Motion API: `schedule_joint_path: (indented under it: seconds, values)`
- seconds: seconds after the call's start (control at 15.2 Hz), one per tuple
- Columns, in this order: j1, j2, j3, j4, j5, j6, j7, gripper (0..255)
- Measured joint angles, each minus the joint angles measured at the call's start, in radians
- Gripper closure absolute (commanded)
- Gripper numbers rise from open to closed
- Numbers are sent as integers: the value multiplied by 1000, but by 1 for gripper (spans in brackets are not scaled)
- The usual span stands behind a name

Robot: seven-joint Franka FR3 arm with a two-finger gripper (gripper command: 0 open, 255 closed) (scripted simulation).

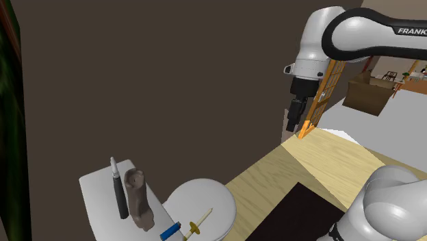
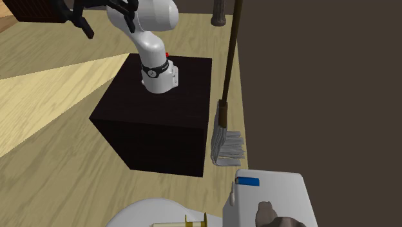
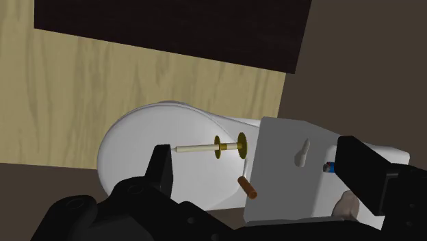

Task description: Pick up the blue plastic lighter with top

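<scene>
The blue lighter is a small blue block lying on the white toilet tank's lid, at the edge nearest the bowl. In the second exterior view the lighter sits near a corner of the lid. My gripper hangs high in the air, far from the lighter toward the shoulder view's upper right. In the wrist view my gripper is open with nothing between its fingers. From there the lighter peeks out far below, beside one fingertip.
A dark stick and a brown foot-shaped piece stand on the lid. A brass-and-cream spindle lies on the white toilet seat. A mop leans beside the black stand. The floor is wood.
</scene>
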Motion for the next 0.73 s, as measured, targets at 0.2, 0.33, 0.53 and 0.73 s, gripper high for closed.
schedule_joint_path:
  seconds: [0.2, 0.33, 0.53, 0.73]
  values:
    - [9, 9, 17, -22, 9, 35, 7, 0]
    - [23, 29, 45, -47, 25, 87, 21, 0]
    - [47, 77, 96, -80, 51, 181, 47, 0]
    - [65, 137, 138, -110, 67, 281, 62, 0]
